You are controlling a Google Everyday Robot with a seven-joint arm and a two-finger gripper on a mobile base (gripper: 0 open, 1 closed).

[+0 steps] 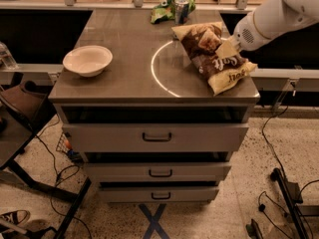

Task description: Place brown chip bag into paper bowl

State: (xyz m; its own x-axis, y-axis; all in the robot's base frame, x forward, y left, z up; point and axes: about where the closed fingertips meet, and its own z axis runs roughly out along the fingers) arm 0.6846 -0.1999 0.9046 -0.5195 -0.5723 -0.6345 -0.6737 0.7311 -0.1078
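Observation:
The brown chip bag [213, 55], dark brown with pale yellow ends and white script, lies on the right side of the cabinet top. My gripper [228, 48] comes in from the upper right on a white arm and is down on the bag's upper right edge. The paper bowl [87, 60], off-white and shallow, stands empty at the left side of the top, well apart from the bag.
A green snack bag [165, 10] and a slim silver can [181, 10] stand at the far edge. A white ring [162, 68] is marked on the metal cabinet top [124, 49]. Drawers [156, 136] are below. Cables and a chair [20, 103] are on the floor.

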